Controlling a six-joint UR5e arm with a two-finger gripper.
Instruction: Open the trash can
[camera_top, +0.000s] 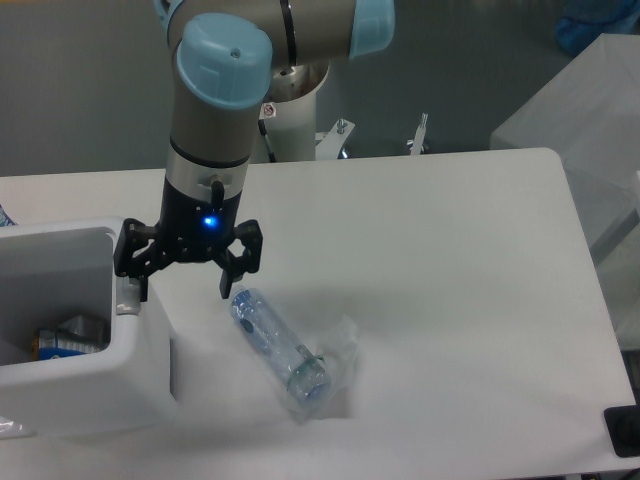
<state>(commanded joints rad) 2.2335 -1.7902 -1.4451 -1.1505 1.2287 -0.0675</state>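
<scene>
Item one: a large white boxy plastic trash can with rounded corners (140, 365), which we record at the left edge of the white surface (450, 280), partly cut off by the frame. Its top stands open and we see straight into the cavity. We make out a small blue and orange packet (62, 342) lying inside near the bottom, its nature too unclear to name. A small grey push tab (125, 297) sits on the can's right rim.

Item two: the black two-finger end effector (185, 275) of the grey arm with pale blue joint caps (225, 60). We note its fingers spread wide apart, holding nothing. The left-hand fingertip (133, 283) in the view rests at or just above the grey tab; we cannot tell whether it touches. The other fingertip (229, 283) hangs beside the can's right wall, just above item three. A blue light (208, 221) glows on the wrist.

Item three: a crushed clear plastic bottle with a bluish label (285, 350), lying on its side on the surface just right of the can, slanted toward the near edge, apart from the can.

Item four: a dark object (622, 432) at the lower right corner, mostly out of frame.
</scene>
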